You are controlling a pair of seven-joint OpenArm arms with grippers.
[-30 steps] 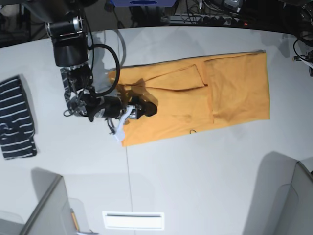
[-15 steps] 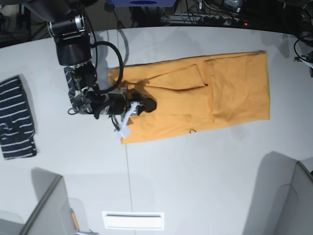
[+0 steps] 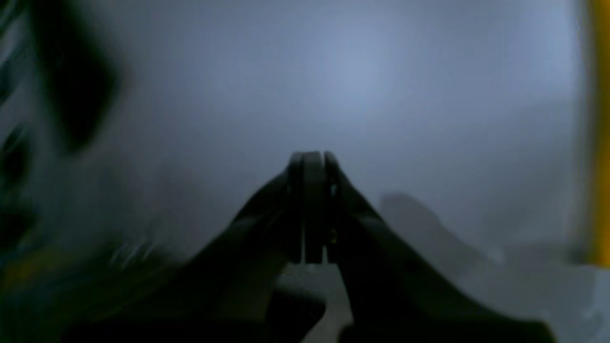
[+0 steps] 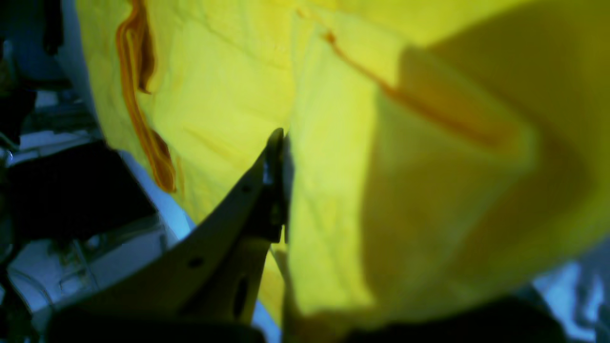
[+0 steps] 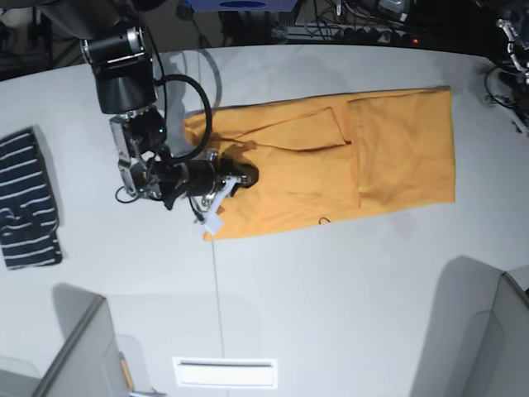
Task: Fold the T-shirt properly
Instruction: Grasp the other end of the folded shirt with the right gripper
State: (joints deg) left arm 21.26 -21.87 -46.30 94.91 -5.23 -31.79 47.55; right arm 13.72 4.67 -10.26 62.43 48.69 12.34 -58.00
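Observation:
The orange-yellow T-shirt [image 5: 355, 157] lies partly folded into a long band across the table's far half, with a flap folded over its middle. My right gripper [image 5: 245, 175] rests on the shirt's left end. In the right wrist view it [image 4: 281, 143] is shut on a fold of the T-shirt [image 4: 333, 166]; one finger [image 4: 271, 162] shows and cloth hides the other. My left gripper [image 3: 310, 164] is shut and empty over bare table, with a strip of the shirt [image 3: 599, 119] at that view's right edge. Only a bit of that arm [image 5: 514, 40] shows at the base view's top right.
A navy white-striped garment [image 5: 29, 198] lies at the table's left edge. A small white piece on my right gripper sticks out over the shirt's lower left corner. Grey partitions stand at the front left [image 5: 78, 356] and front right [image 5: 488, 347]. Cables run along the far edge.
My right gripper has closed on the shirt's left end. Part of the left arm now shows at the top right.

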